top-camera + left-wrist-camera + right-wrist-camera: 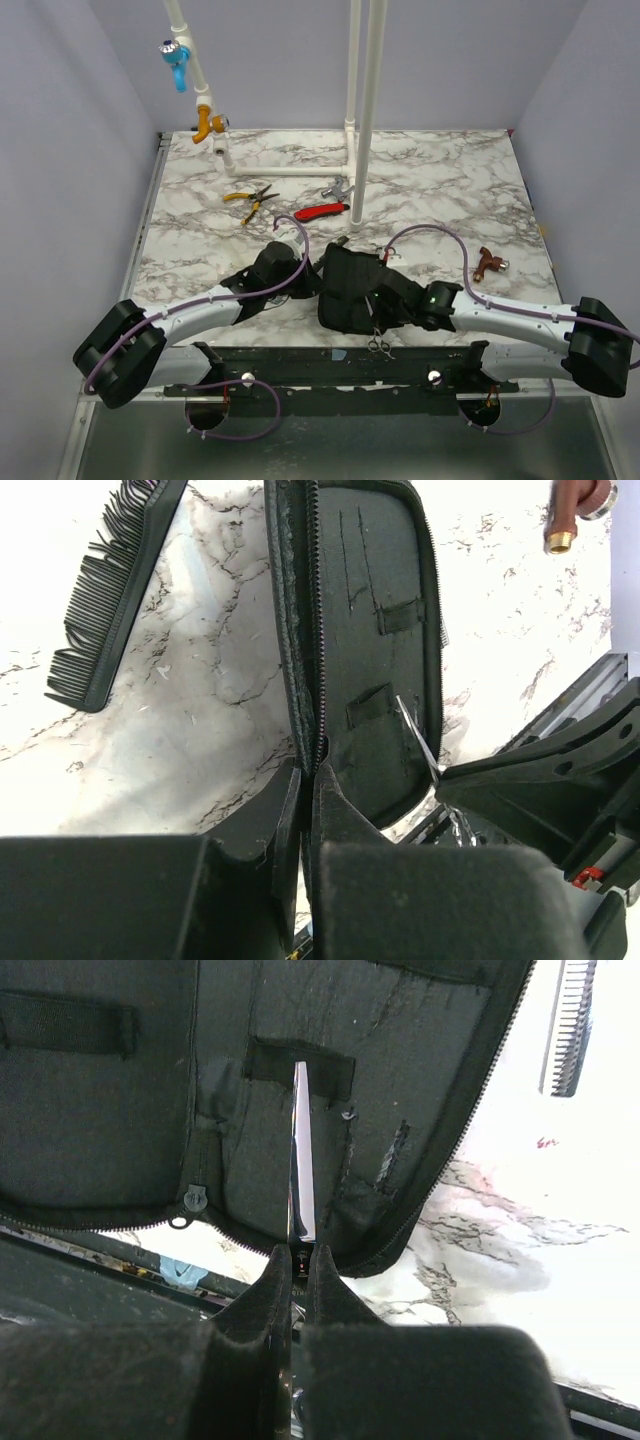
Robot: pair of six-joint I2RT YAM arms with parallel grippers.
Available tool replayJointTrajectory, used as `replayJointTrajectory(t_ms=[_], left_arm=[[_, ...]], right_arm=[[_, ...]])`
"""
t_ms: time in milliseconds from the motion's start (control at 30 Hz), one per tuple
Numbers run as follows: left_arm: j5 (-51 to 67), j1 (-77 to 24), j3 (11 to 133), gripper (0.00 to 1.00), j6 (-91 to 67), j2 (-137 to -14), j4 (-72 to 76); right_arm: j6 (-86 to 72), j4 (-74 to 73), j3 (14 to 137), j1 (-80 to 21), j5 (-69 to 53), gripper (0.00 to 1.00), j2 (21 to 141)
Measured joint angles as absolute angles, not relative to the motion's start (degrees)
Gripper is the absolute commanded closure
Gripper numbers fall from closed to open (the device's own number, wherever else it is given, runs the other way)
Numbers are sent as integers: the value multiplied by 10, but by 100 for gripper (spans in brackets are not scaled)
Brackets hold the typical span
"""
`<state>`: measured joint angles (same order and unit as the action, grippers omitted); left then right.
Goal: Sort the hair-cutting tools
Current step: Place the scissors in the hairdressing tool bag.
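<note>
An open black zip case lies at the table's near middle. My left gripper is shut on its zipped rim, the case stretching away from the fingers. My right gripper is shut on the silver scissors, whose blades point over an elastic loop inside the case. From above, the scissors' handles stick out on the near side of the right gripper. The blade tip also shows in the left wrist view. A black comb lies on the marble beside the case; its end shows in the right wrist view.
Yellow-handled pliers, a red-handled tool and a silver fitting lie at the back middle. A brass fitting sits to the right. White pipes rise at the back. The table's metal front rail runs just in front of the case.
</note>
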<state>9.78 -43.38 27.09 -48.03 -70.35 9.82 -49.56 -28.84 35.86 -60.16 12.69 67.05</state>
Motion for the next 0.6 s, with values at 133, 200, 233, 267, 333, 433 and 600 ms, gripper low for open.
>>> replayJointTrajectory(t_ms=[133, 200, 233, 267, 333, 433, 600], left_arm=[[96, -436, 262, 100, -481, -693, 103], [95, -437, 257, 100, -484, -689, 103], [93, -437, 255, 100, -487, -686, 103], [91, -437, 254, 100, -489, -685, 102], [86, -439, 254, 100, -494, -684, 102], [79, -440, 254, 100, -504, -684, 99], [70, -440, 247, 100, -520, -681, 93]], right_arm=[[-503, -292, 359, -615, 123, 99, 676], [-509, -292, 359, -625, 123, 99, 684], [-510, -292, 359, -629, 123, 99, 689], [-512, -292, 359, -632, 123, 99, 693], [-516, -291, 359, -637, 123, 99, 702], [-520, -286, 359, -640, 123, 99, 713], [-525, -273, 359, -641, 128, 99, 726]])
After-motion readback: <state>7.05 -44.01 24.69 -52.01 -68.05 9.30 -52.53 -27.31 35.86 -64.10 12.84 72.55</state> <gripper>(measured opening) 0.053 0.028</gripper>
